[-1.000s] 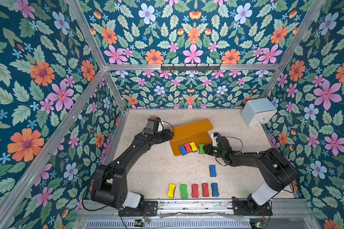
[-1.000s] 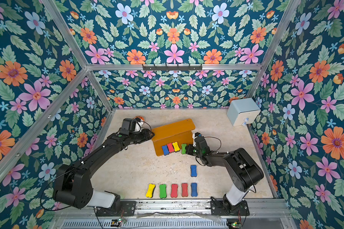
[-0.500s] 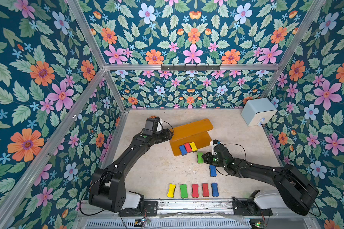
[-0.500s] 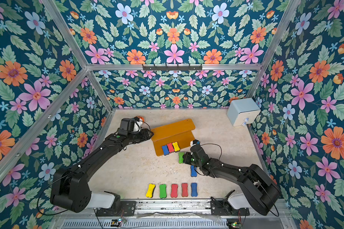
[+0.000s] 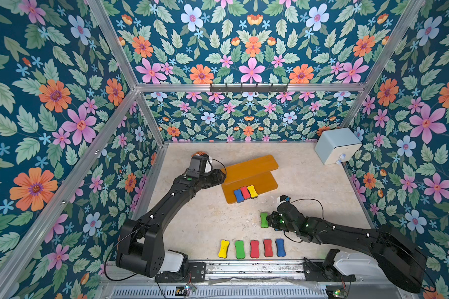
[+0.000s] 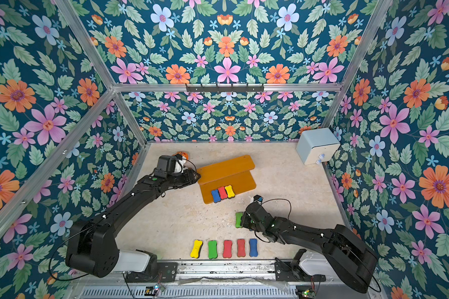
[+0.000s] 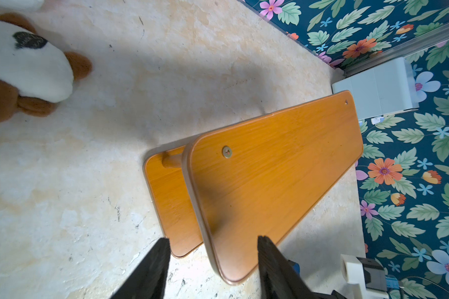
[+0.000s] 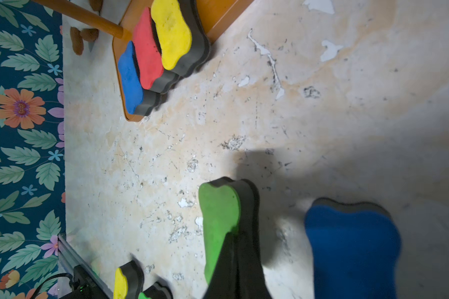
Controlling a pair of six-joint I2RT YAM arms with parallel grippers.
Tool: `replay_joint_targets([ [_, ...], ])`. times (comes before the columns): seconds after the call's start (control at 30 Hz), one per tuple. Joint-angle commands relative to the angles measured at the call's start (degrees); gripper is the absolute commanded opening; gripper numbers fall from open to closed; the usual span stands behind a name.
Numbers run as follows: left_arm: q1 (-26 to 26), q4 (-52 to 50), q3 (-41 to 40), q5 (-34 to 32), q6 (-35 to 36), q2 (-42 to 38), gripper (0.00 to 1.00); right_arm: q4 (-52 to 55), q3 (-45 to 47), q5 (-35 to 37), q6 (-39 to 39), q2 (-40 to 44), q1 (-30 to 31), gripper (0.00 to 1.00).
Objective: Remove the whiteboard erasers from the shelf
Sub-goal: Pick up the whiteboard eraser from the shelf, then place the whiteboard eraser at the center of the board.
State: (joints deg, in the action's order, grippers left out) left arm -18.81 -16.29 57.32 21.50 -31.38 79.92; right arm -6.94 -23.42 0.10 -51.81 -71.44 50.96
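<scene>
Floral walls box in a pale, scuffed surface point(image 5: 192, 220). My right jaws are squeezed shut on a green eraser point(image 8: 219, 214), gripping it on edge. In a top view it hangs right of centre, well apart from the shelf point(image 5: 252, 168). Just beside it in the right wrist view, a loose blue eraser point(image 8: 351, 243) lies flat on the surface. My left jaws stand about half open around one end of the shelf's top board; whether they touch it I cannot tell. On the lower board three erasers point(image 5: 245, 192), blue, red and yellow, lie side by side. A row of five erasers point(image 5: 254, 249) lines the lower centre. A plush toy point(image 7: 24, 64) lies near the shelf, and a pale blue box point(image 5: 337, 145) sits in the upper right corner.
</scene>
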Motion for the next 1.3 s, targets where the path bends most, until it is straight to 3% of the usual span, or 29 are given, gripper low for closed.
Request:
replay_joint_targets([
  [0.0,0.09,0.08,-0.15,-0.18,0.0,-0.09,0.59,1.09,0.39,0.97,-0.12,0.07,0.08,0.0],
  [0.93,0.03,0.71,-0.32,-0.22,-0.09,0.82,0.59,4.12,0.22,-0.18,4.1,0.81,0.11,0.0],
  [1.27,0.07,0.74,-0.05,-0.4,-0.09,1.27,0.59,5.86,-0.96,-0.28,4.83,1.87,0.1,0.17],
])
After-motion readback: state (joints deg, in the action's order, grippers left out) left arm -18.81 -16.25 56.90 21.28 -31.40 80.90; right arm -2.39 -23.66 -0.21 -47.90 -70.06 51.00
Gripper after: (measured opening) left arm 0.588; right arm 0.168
